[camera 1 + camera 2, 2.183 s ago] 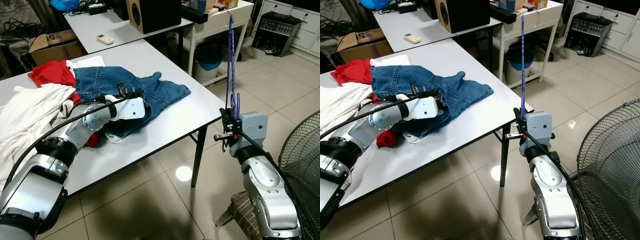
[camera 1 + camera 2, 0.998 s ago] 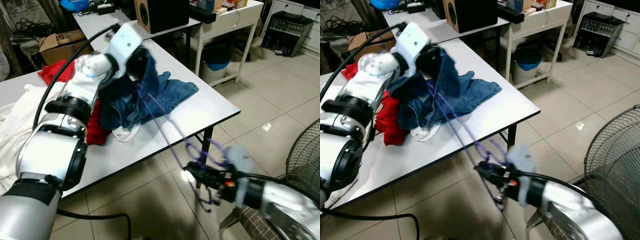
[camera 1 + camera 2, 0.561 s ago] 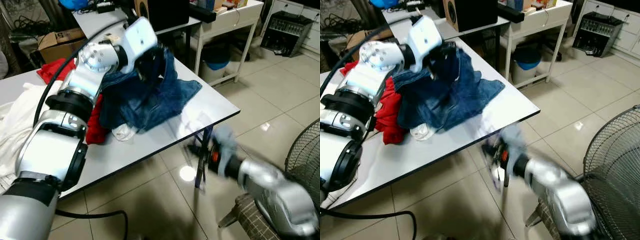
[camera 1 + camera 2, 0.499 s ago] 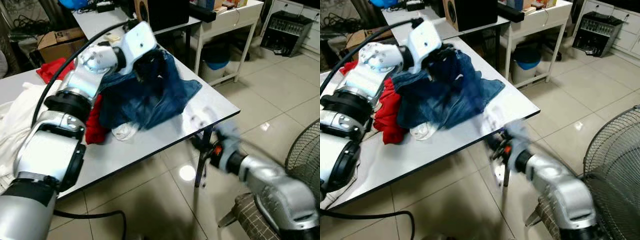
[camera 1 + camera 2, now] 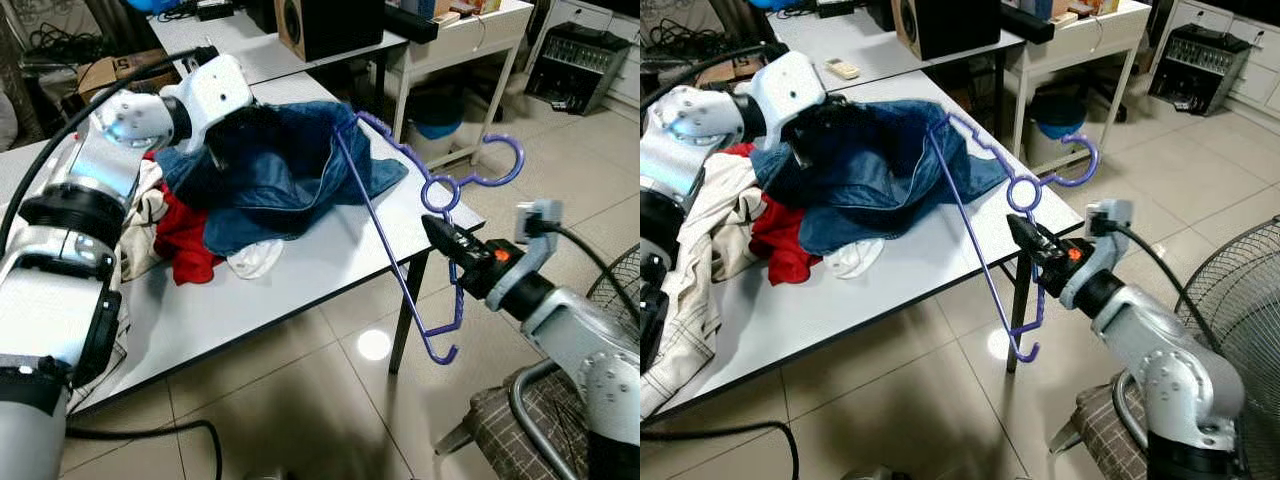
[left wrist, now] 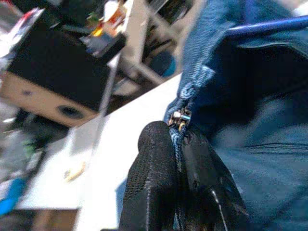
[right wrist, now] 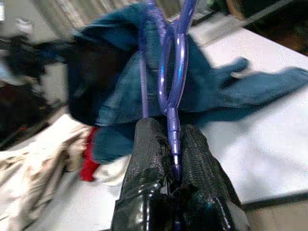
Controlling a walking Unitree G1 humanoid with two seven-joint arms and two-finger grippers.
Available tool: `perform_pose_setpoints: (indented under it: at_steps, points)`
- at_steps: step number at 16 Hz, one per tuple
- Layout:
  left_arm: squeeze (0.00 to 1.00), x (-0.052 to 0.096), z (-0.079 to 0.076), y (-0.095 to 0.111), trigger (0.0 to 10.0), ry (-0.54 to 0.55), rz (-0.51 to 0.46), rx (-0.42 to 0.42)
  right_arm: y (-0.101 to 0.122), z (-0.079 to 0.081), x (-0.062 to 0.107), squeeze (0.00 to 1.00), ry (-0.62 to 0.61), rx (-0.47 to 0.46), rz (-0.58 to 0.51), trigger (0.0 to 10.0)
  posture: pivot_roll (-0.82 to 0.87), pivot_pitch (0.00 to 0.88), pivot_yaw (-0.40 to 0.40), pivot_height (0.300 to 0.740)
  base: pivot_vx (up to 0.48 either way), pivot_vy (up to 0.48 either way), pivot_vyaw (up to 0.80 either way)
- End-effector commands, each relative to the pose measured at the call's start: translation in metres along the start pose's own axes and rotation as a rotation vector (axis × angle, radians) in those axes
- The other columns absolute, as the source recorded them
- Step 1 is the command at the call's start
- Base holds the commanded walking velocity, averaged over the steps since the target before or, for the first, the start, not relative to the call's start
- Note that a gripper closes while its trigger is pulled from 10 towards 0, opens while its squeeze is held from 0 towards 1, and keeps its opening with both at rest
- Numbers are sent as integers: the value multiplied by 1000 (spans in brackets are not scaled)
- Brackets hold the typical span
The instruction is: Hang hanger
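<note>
A purple plastic hanger (image 5: 372, 220) is held out over the table's front corner, hook end up. My right gripper (image 5: 437, 232) is shut on its stem just below the ring, seen close up in the right wrist view (image 7: 172, 144). The hanger's far arm tip reaches the raised opening of the blue denim shorts (image 5: 280, 170). My left gripper (image 5: 222, 150) is shut on the shorts' waistband by the metal button (image 6: 179, 120) and holds that edge up off the white table (image 5: 330, 260).
A red garment (image 5: 185, 240) and white clothes lie heaped on the table's left. A speaker (image 5: 330, 25) stands on the table behind. A floor fan (image 5: 1230, 290) is at the right, a plaid seat cushion (image 5: 500, 430) under my right arm. Tiled floor lies below the corner.
My right arm has swung the hanger from upright beside the table to tilted toward the shorts. My left gripper has lifted the shorts' waistband off the table.
</note>
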State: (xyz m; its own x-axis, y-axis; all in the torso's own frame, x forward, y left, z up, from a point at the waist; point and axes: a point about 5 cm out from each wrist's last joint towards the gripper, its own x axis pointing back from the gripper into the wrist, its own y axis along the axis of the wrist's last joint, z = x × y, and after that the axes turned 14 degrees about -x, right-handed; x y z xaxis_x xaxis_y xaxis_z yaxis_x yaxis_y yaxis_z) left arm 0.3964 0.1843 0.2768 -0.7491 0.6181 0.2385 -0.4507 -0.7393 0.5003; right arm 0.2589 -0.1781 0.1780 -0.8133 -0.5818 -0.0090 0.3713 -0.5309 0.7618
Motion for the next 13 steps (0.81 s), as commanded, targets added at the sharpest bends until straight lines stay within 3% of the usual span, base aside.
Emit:
perform_pose_setpoints:
  at_steps: [1, 3, 4, 5, 6, 7, 8, 10, 12, 13]
  points:
    - [0, 0, -1, 4, 0, -19, -54, 54, 2, 9, 4, 0, 65, 25, 5, 10000, -86, 0, 64, 740, 0, 0, 0]
    - [0, -8, -14, 5, 510, -47, -65, 77, 0, 11, 6, 0, 95, 15, 3, 10000, -86, 0, 60, 740, 0, 0, 0]
    - [0, -13, -15, 4, 980, 1, -53, 99, -1, 14, 6, 0, 114, 20, 4, 10000, -86, 0, 59, 740, 0, 0, 0]
    - [0, -17, -4, 5, 824, 168, -51, 185, -10, 21, 8, 0, 156, 81, 65, 10000, -86, 0, 59, 740, 0, 0, 0]
    - [0, -18, 7, 7, 0, 297, -63, 290, -18, 25, 11, 0, 192, 125, 123, 10000, -86, 0, 59, 740, 0, 0, 0]
    - [0, -14, 23, 9, 0, 446, -71, 388, -20, 29, 16, 0, 220, 138, 131, 10000, -91, 0, 68, 740, 0, 0, 0]
    - [0, -8, 38, 11, 0, 575, -96, 473, -16, 33, 22, 0, 259, 138, 106, 10000, -91, 0, 68, 740, 0, 0, 0]
    - [0, 1, 50, 9, 0, 674, -100, 522, -6, 41, 30, 0, 313, 132, 42, 10000, -98, 0, 90, 740, 0, 0, 0]
    - [0, 8, 52, 0, 0, 739, -37, 544, 15, 55, 40, 0, 402, 87, -162, 10000, -98, 0, 104, 740, 0, 0, 0]
    - [0, 8, 44, -11, 0, 739, -25, 631, 29, 59, 39, 0, 373, 100, -296, 10000, -100, 0, 113, 740, 0, 0, 0]
